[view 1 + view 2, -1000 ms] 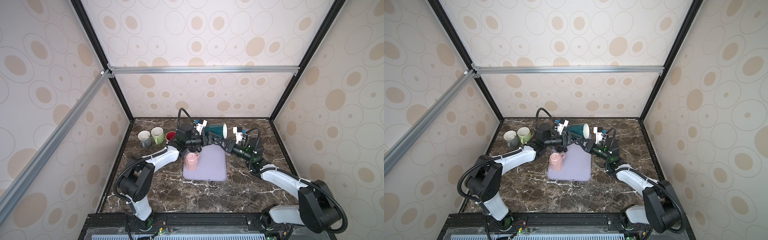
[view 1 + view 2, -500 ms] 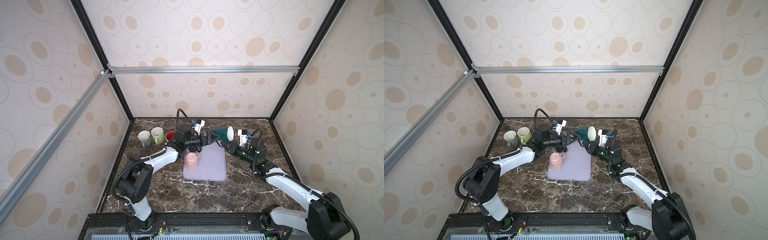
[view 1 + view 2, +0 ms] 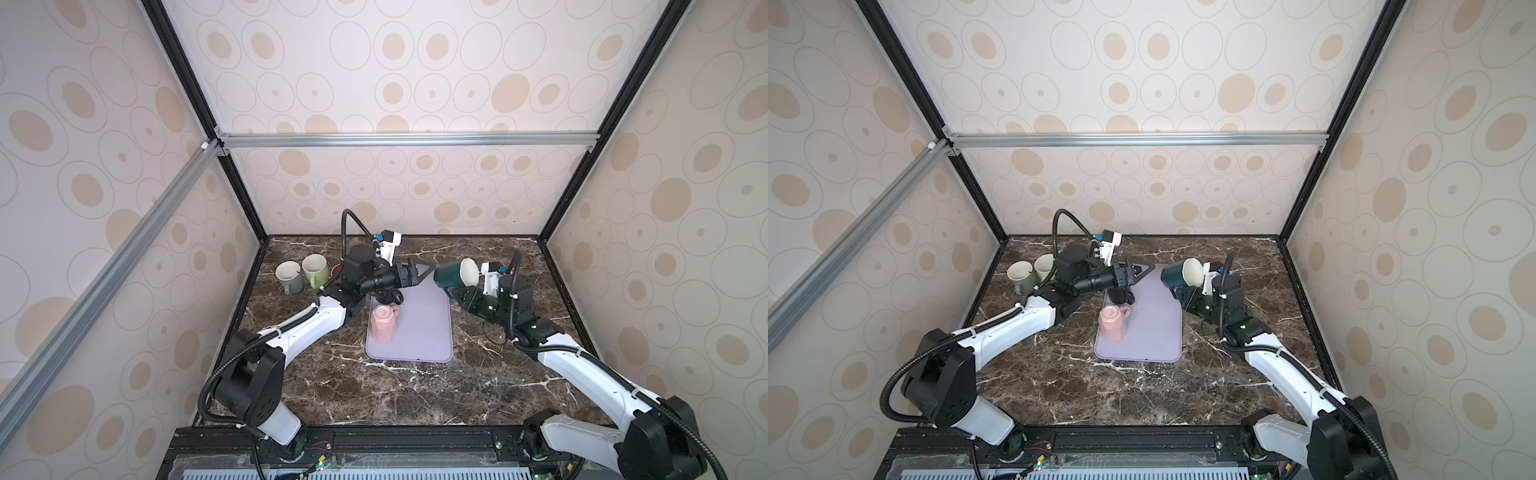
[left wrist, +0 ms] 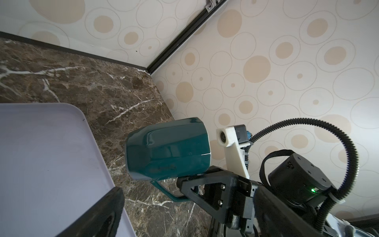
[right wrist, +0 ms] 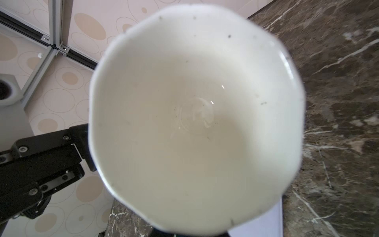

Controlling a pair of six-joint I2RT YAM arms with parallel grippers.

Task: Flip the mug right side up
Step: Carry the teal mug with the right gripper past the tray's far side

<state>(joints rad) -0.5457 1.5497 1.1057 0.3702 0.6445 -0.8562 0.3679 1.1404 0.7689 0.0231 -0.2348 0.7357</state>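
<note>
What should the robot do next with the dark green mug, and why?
Probably turn the right tool so the mug faces mouth up: it grips the handle, and the mug hangs sideways in the air.

Walls (image 3: 395,62) on all sides are papered cream with beige ovals and thin rings. Black posts (image 3: 577,178) run up from the back corners. One aluminium bar (image 3: 407,139) crosses the back wall and a second bar (image 3: 104,276) slants along the left. The tabletop (image 3: 415,395) is dark brown marble with white veins. Light is soft and even.
</note>
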